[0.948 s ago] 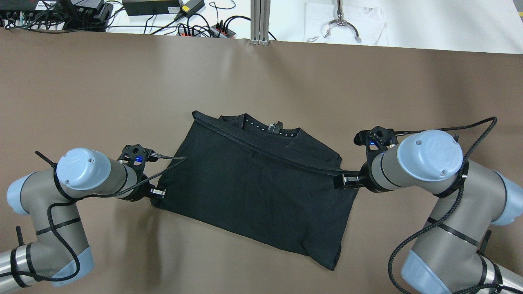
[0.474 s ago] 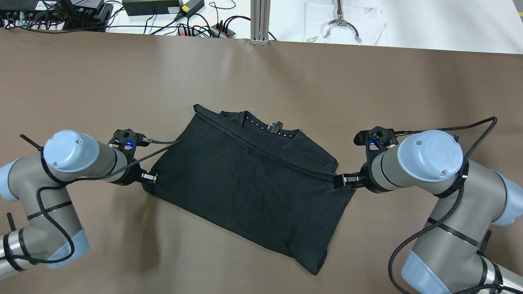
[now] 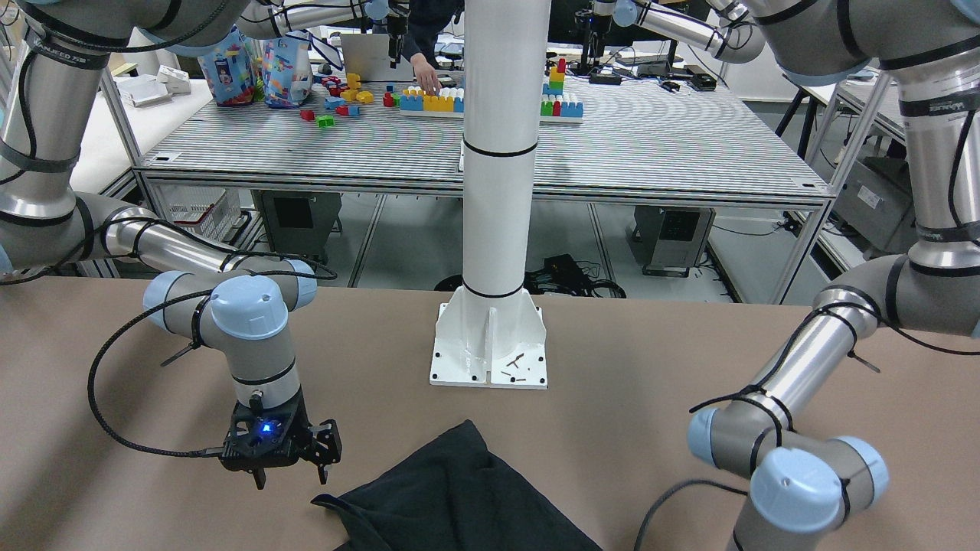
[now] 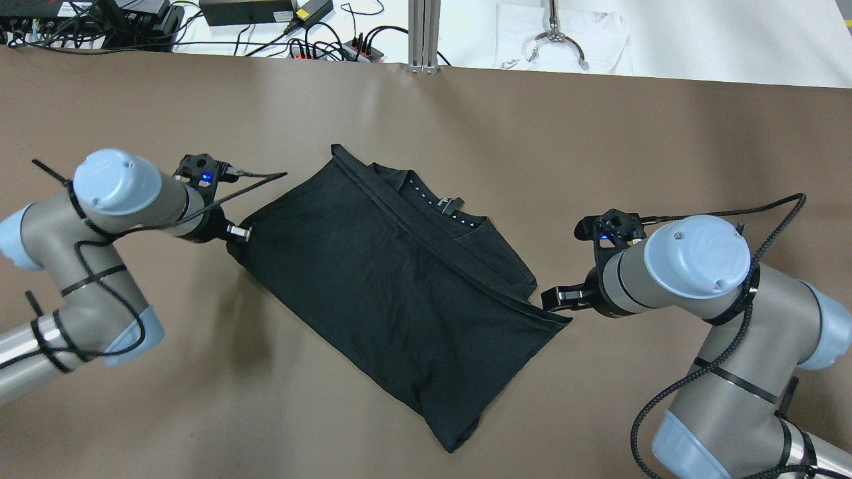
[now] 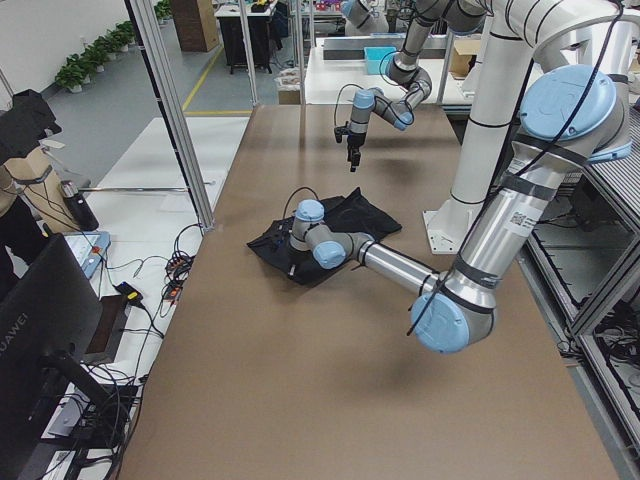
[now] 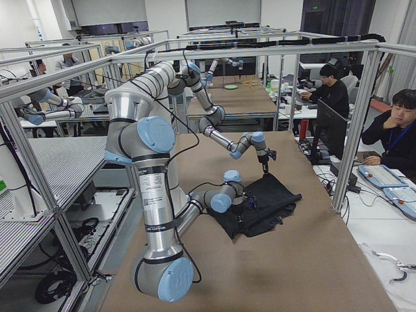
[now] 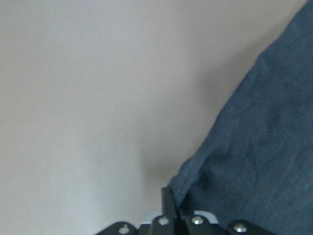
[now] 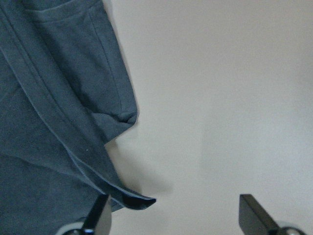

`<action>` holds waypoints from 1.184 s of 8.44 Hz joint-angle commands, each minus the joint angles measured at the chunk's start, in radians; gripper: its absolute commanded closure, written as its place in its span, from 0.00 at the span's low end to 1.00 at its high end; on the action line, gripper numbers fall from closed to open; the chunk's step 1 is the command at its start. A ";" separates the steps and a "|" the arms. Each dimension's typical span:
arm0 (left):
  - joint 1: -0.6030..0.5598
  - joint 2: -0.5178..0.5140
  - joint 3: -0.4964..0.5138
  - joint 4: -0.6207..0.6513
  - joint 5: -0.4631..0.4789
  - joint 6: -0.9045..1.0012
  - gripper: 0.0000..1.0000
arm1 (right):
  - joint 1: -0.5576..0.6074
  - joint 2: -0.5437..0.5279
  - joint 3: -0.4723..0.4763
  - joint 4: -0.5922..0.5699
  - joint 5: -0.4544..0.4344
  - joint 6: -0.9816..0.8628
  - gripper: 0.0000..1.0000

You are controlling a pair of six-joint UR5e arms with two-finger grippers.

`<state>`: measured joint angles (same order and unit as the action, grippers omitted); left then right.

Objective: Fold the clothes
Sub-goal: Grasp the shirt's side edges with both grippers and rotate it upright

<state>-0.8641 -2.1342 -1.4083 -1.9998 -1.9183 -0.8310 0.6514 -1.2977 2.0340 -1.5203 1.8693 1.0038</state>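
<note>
The clothes are one black garment, folded into a rough rectangle and lying slantwise on the brown table, collar toward the far side. My left gripper is shut on its left corner; the left wrist view shows the fingers pinched on the fabric. My right gripper stands open at the garment's right hem corner. In the right wrist view, that corner lies by one finger with nothing clamped. The front-facing view shows the right gripper just off the cloth.
The white pillar's base plate stands on the table's robot side, close to the garment. Cables and power strips and a metal tool lie beyond the far edge. A person sits at the desks past that edge.
My left gripper has moved away from the robot and slightly left, dragging the garment's left corner with it. The garment has swung round on the table. The right arm has barely moved.
</note>
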 commanded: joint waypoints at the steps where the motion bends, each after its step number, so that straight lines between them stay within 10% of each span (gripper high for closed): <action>1: -0.070 -0.330 0.410 -0.017 0.021 0.044 1.00 | -0.001 0.000 -0.003 0.000 -0.001 0.004 0.08; 3: -0.056 -0.497 0.646 -0.107 0.058 0.043 1.00 | -0.003 0.000 -0.003 0.003 0.002 0.029 0.08; 6: -0.055 -0.520 0.706 -0.169 0.061 0.043 1.00 | -0.003 -0.002 -0.020 0.038 0.001 0.027 0.08; 7: -0.061 -0.518 0.700 -0.175 0.059 0.043 0.72 | -0.004 -0.002 -0.021 0.043 0.002 0.026 0.08; 8: -0.062 -0.492 0.695 -0.238 0.064 0.044 0.01 | -0.006 0.000 -0.021 0.045 0.001 0.029 0.07; 10: -0.093 -0.438 0.652 -0.332 0.023 0.038 0.00 | -0.012 0.006 -0.024 0.045 -0.001 0.030 0.07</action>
<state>-0.9289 -2.6133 -0.7152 -2.2620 -1.8622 -0.7889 0.6435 -1.2979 2.0130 -1.4769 1.8696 1.0318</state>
